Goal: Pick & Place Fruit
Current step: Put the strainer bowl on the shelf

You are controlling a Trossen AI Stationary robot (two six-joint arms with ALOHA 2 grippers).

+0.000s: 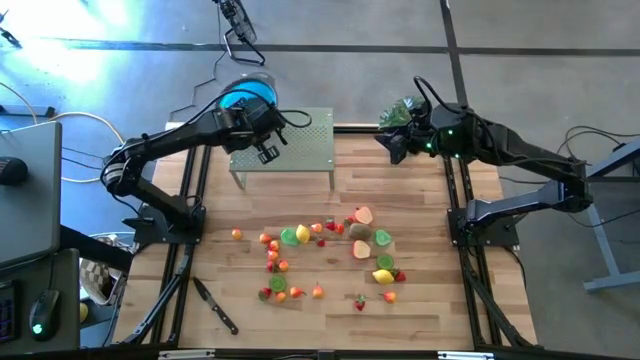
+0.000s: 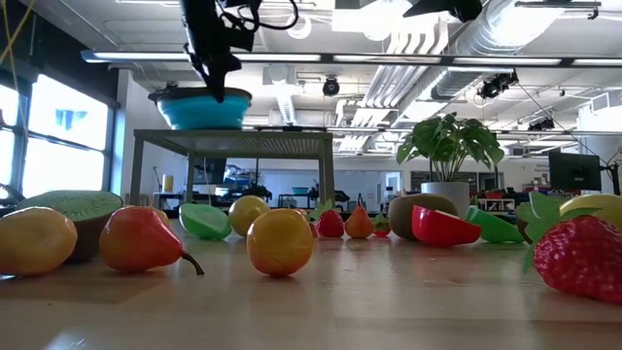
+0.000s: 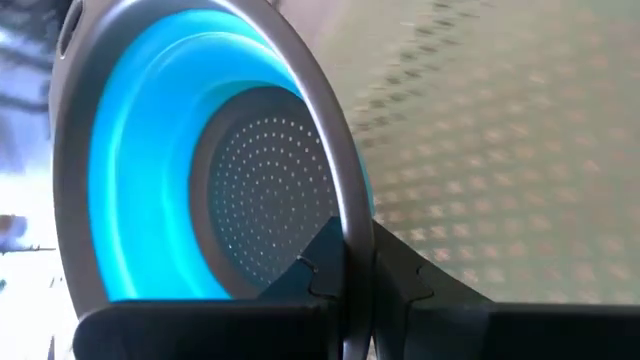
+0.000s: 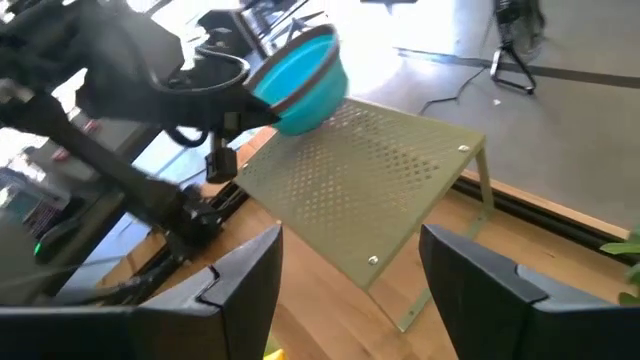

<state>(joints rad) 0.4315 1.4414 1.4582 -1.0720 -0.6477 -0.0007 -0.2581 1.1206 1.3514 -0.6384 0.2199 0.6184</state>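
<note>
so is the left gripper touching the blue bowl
Touching. The left wrist view shows the left gripper with its fingers closed on the grey rim of the blue bowl.

We see a wooden tabletop (image 1: 420, 310) of pale planks. A green perforated metal stand (image 1: 290, 150) sits at its far edge, left of the middle, on thin legs. The fruit (image 1: 339, 227) lies scattered across the tabletop's middle and toward its near edge: red, orange, yellow, green and brown pieces, some halved. A black-handled knife (image 1: 215, 305) lies near the near left corner. A leafy potted plant (image 1: 398, 115) stands at the far edge toward the right corner.
</note>
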